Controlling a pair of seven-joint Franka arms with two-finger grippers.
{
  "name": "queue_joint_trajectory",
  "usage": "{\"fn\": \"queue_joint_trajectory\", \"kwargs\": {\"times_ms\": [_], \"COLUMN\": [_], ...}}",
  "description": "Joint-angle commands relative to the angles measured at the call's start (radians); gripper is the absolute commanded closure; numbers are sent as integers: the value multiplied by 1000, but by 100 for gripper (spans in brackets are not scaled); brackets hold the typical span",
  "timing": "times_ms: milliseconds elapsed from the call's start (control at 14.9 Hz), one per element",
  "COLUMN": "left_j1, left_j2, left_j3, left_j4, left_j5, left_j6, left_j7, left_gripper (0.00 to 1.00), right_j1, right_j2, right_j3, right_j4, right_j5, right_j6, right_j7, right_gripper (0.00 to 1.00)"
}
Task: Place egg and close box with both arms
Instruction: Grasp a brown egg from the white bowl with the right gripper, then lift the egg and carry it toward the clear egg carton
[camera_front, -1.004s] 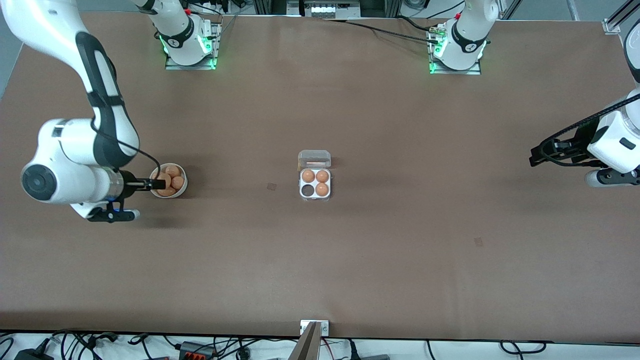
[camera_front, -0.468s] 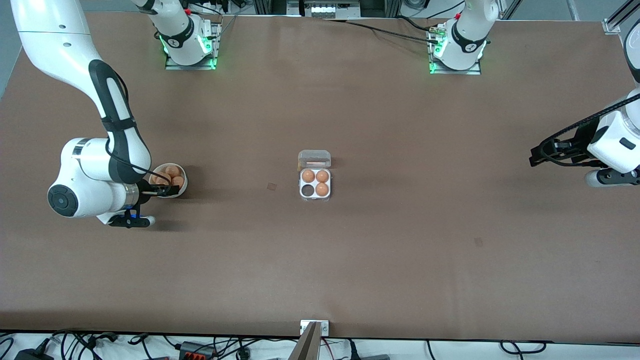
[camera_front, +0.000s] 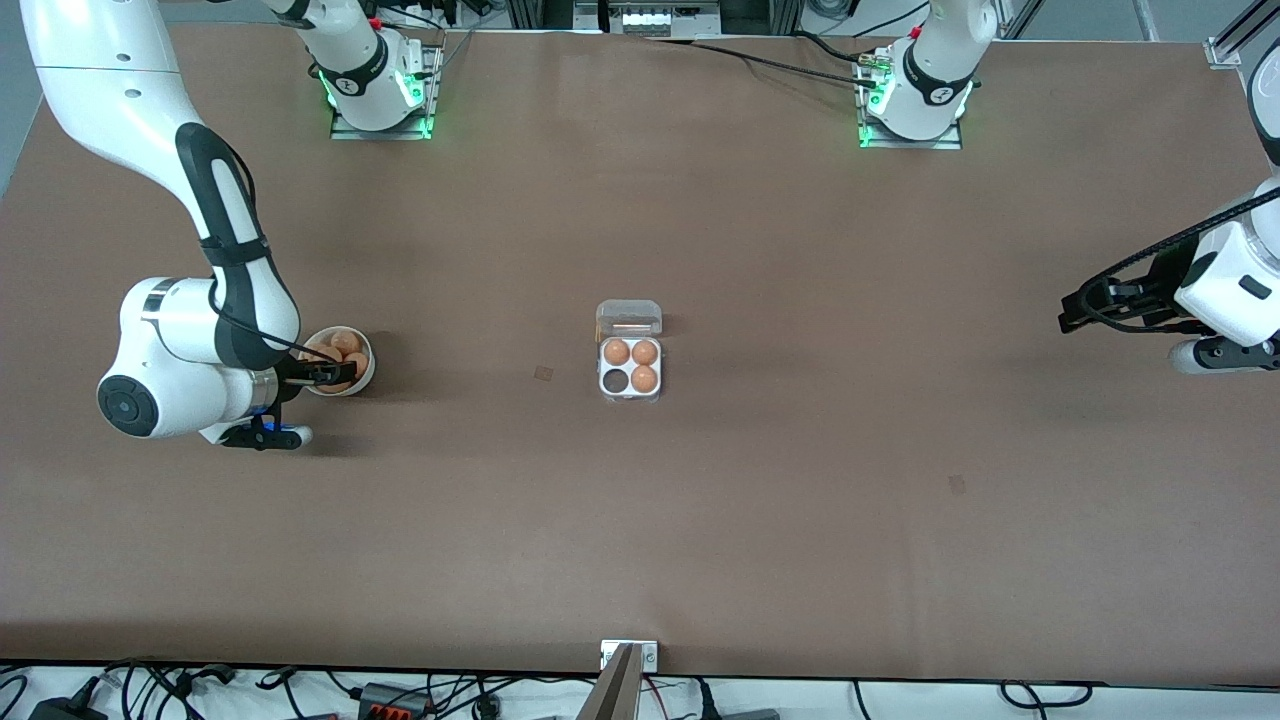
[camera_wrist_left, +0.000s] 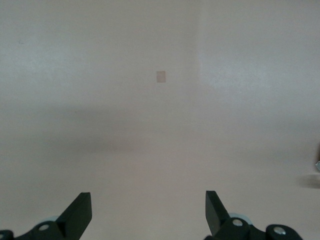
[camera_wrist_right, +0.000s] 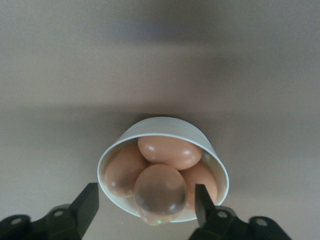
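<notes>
A white bowl (camera_front: 367, 362) at the right arm's end of the table holds several orange-brown eggs. My right gripper (camera_front: 335, 375) is down at the bowl. Its open jaws straddle the topmost egg (camera_wrist_right: 160, 192), and a gap shows between each finger and the shell. The box (camera_front: 630, 397) sits mid-table with its clear lid (camera_front: 629, 318) swung back. Three of its cells hold eggs (camera_front: 644, 378), and the cell nearest the front camera on the right arm's side is empty (camera_front: 613, 381). My left gripper (camera_front: 1066, 318) waits open over bare table at the left arm's end (camera_wrist_left: 147, 200).
The brown table (camera_front: 800, 480) stretches wide around the box. Small darker patches mark it between bowl and box (camera_front: 543, 373) and toward the left arm's end (camera_front: 957, 484). A metal bracket (camera_front: 629, 655) stands at the table's front edge.
My right arm has swung in and lowered its gripper into the bowl, and its jaws have narrowed around the top egg. The left arm has not moved.
</notes>
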Motion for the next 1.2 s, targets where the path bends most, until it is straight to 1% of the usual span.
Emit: {"fn": "queue_joint_trajectory", "kwargs": {"times_ms": [0,134,268,335,535,602,669,803,870,1004,1137], "left_j1": [5,5,4,5,5,5,5,5,4,5,5], "left_j2": [-13,-13,-13,-13,-13,-13,-11,-13,-13,-13,-13], "left_j3": [-2,-2,-2,-2,-2,-2,-2,-2,-2,-2,-2], "left_j4": [3,3,3,3,3,3,3,3,3,3,3], "left_j5": [-4,-4,-4,-4,-4,-4,-4,-4,-4,-4,-4], "left_j6": [-4,-4,-4,-4,-4,-4,-4,-4,-4,-4,-4], "left_j7": [26,26,26,26,26,26,26,26,26,26,26], "left_gripper": [0,0,0,0,0,0,0,0,0,0,0], "right_j1": [-7,-7,-7,-9,-9,-9,-7,-7,-7,-6,8], "right_j2": [9,11,19,23,26,25,25,23,22,16,9], "right_j3": [-1,-1,-1,-3,-3,-3,-3,-3,-3,-1,6], "right_j4": [27,27,27,29,43,44,44,55,73,128,234], "right_j5": [6,4,6,6,4,4,3,-2,-20,-42,-40], "right_j6": [-36,-34,-31,-31,-36,-34,-36,-37,-46,-123,-222], "right_j7": [-10,-12,-13,-15,-15,-18,-20,-24,-29,-59,-79], "right_gripper": [17,19,25,31,43,51,62,80,87,94,95]}}
